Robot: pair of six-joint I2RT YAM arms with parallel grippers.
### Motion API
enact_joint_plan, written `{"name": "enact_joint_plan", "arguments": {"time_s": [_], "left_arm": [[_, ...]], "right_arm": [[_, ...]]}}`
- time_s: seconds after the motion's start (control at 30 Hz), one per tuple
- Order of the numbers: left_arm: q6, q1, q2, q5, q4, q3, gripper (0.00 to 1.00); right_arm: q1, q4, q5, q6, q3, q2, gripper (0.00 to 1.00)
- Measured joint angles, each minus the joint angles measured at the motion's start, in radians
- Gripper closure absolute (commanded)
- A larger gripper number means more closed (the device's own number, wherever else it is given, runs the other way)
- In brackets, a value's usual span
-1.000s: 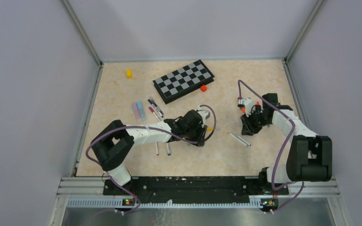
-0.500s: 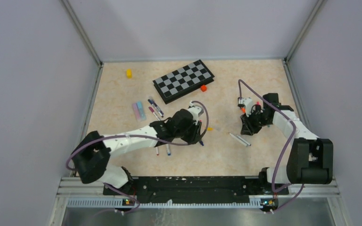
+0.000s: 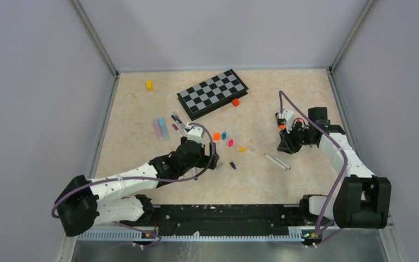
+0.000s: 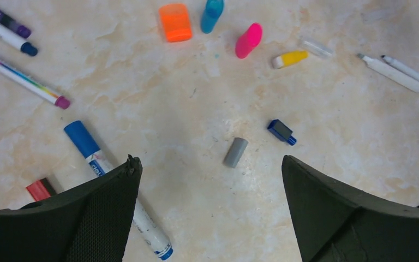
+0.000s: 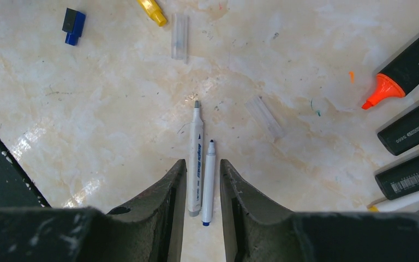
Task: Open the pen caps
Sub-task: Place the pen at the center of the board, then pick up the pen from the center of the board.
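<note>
Here the grey cap [image 4: 235, 152] lies between the parted left jaws.

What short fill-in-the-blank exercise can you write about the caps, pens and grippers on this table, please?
1. The jaws of the left gripper are wide ____.
2. Between the orange cap and the pink cap lies a cap coloured light ____.
3. The uncapped black highlighter has an ____ tip.
4. The small orange block lies beside the ____.

Missing words: open; blue; orange; chessboard.
</note>
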Motion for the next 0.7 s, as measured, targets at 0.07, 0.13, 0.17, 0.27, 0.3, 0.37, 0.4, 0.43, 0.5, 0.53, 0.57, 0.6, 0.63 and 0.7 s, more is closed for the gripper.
{"name": "enact_joint_plan", "arguments": {"time_s": [0.07,0.13,0.17,0.27,0.3,0.37,0.4,0.43,0.5,0.53,0.57,0.6,0.63,0.7], "left_arm": [[-0.035,0.006,0.009,-0.027,-0.027,0.003,0.03],[-0.071,0.012,0.036,-0.053,-0.061,0.009,0.05],[-0.094,0.015,0.056,-0.070,-0.088,0.015,0.08],[-0.172,0.021,0.139,-0.124,-0.195,0.063,0.25],[-0.206,0.022,0.179,-0.148,-0.249,0.097,0.28],[-0.280,0.025,0.264,-0.194,-0.349,0.173,0.33],[-0.307,0.026,0.297,-0.211,-0.388,0.206,0.35],[-0.331,0.027,0.325,-0.224,-0.417,0.232,0.39],[-0.367,0.028,0.357,-0.243,-0.454,0.262,0.46],[-0.383,0.029,0.365,-0.249,-0.465,0.266,0.47],[-0.391,0.029,0.365,-0.253,-0.474,0.266,0.49],[-0.402,0.029,0.365,-0.256,-0.485,0.265,0.50],[-0.408,0.032,0.365,-0.256,-0.489,0.265,0.50],[-0.417,0.039,0.365,-0.256,-0.496,0.265,0.51]], "right_arm": [[0.000,0.000,-0.001,0.000,0.000,0.000,0.72],[0.000,0.002,-0.002,0.000,0.000,0.000,0.72],[0.000,0.001,-0.002,0.000,0.000,0.000,0.72],[0.000,0.002,-0.004,0.000,0.000,0.000,0.72],[0.000,0.002,-0.005,0.000,-0.001,0.000,0.72],[0.000,0.002,-0.005,0.000,-0.001,0.000,0.72],[0.000,0.002,-0.005,0.000,-0.001,0.000,0.72],[0.000,0.002,-0.005,0.000,-0.001,0.000,0.72],[0.000,0.002,-0.005,0.000,-0.001,0.000,0.72],[0.000,0.002,-0.005,0.000,-0.001,0.000,0.72],[0.000,0.002,-0.005,0.000,-0.001,0.000,0.72],[0.000,0.002,-0.005,0.000,-0.001,0.000,0.72],[0.000,0.002,-0.005,0.000,-0.001,0.000,0.72],[0.000,0.002,-0.005,0.000,-0.001,0.000,0.72]]}}
